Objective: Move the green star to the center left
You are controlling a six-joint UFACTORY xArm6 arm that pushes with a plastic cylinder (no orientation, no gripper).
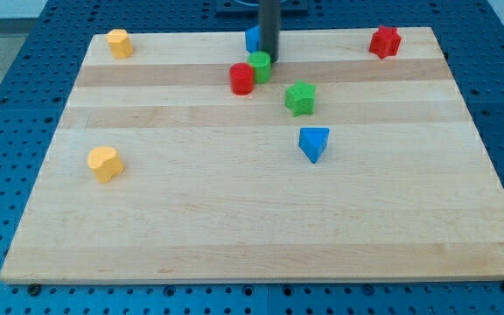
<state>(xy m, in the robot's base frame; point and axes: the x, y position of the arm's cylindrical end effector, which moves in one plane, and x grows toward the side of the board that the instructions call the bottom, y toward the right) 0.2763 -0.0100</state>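
My tip (270, 59) sits at the table's (234, 227) top, touching the green round block (260, 66). No hand on this rod. Green star (300, 97) lies right of centre, untouched; tip likely rounding to its right.

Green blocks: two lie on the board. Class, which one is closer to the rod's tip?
The green round block beside the red cylinder; my tip practically touches it. The green star sits apart, lower right.
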